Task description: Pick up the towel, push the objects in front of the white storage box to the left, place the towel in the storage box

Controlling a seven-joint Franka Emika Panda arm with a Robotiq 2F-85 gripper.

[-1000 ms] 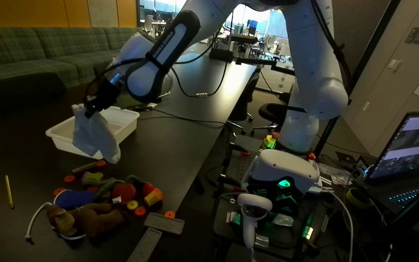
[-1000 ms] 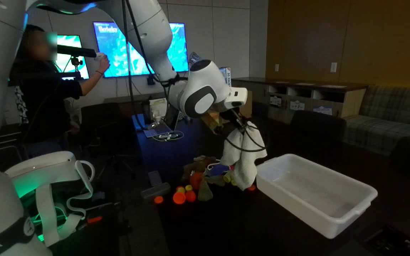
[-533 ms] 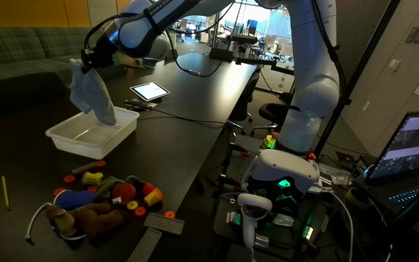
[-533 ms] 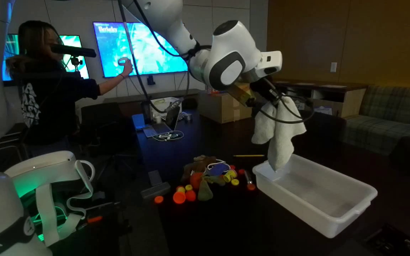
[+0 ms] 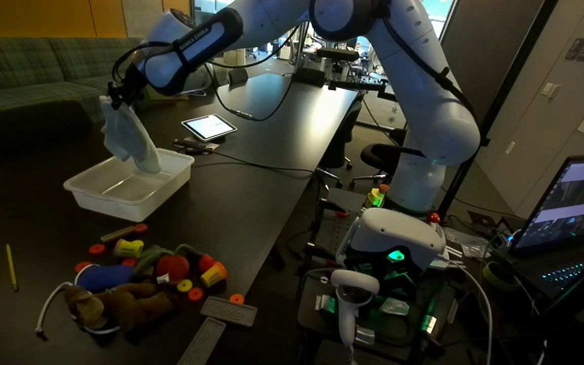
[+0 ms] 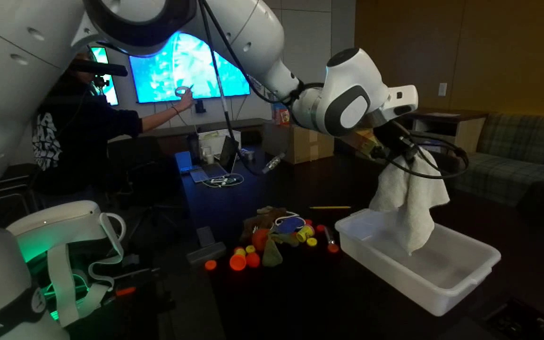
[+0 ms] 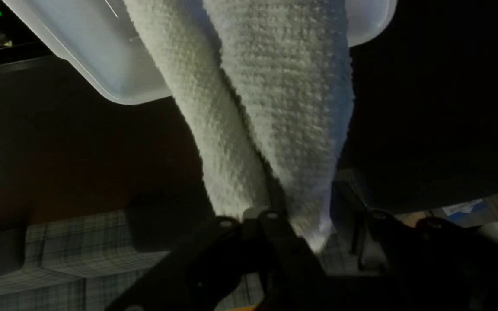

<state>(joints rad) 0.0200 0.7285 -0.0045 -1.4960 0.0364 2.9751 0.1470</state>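
gripper [image 7: 324,229]: jaws partly apart, well short of meeting; the gathered top of the pale towel [image 6: 418,208] sits between them, nearer one side, with a gap visible on the other (a loose hold at most, going by the wrist view).
towel: hanging below the gripper in drooping folds, over the white storage box [image 6: 385,267]; its lower end comes down into the box's outline in both exterior views, though whether it touches the bottom i cannot tell.
white storage box: standing level on the dark table [image 5: 231,203], open side up, part of its inside hidden by the towel.
objects [image 5: 149,261]: scattered on the table near the box, among them a brown plush animal [image 5: 140,306], a blue piece [image 5: 102,278], a red round toy [image 5: 173,268] and a yellow tub [image 5: 129,248]; a short rod [image 5: 119,233] lies just beside the box.
yellow pencil [image 5: 11,268]: flat on the table, apart from the cluster.
tablet [image 5: 209,126]: screen lit, farther along the table.
person [image 6: 92,123]: standing in a dark top, one arm stretched out.
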